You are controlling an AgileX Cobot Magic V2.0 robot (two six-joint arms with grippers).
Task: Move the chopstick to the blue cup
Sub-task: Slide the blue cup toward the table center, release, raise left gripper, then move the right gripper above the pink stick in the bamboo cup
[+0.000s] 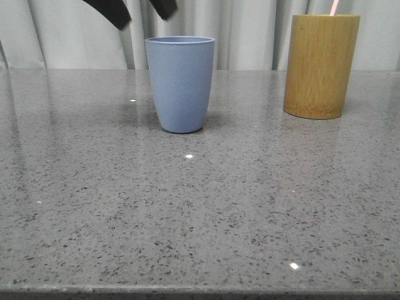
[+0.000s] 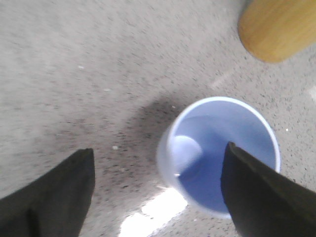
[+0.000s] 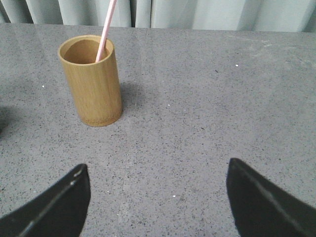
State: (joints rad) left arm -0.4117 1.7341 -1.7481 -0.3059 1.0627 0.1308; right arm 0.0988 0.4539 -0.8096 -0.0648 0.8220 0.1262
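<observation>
The left claw (image 2: 157, 192) hangs above the blue cup (image 2: 219, 154), its two dark fingers (image 2: 54, 197) spread wide and holding nothing. In the left wrist view one finger sits over bare table (image 2: 74, 74) and the other overlaps the cup's rim, so the cup's open mouth lies partly between them and below. The cup's inside shows only smooth blue wall and base. In the front view the same claw (image 1: 139, 11) appears only as two black tips at the top edge, above and slightly left of the blue cup (image 1: 180, 84), clear of its rim.

The right claw (image 3: 157, 197) is also released, fingers (image 3: 54, 207) far apart with only speckled grey table (image 3: 207, 108) between them. The bamboo holder (image 3: 93, 81) stands upright well ahead of it, off toward one finger's side, apart from the claw. A pale pink chopstick (image 3: 105, 29) leans out of the holder against its rim.

In the front view the bamboo holder (image 1: 320, 65) stands to the right of the blue cup, well apart, with the chopstick (image 1: 334, 7) tip poking above its top.
</observation>
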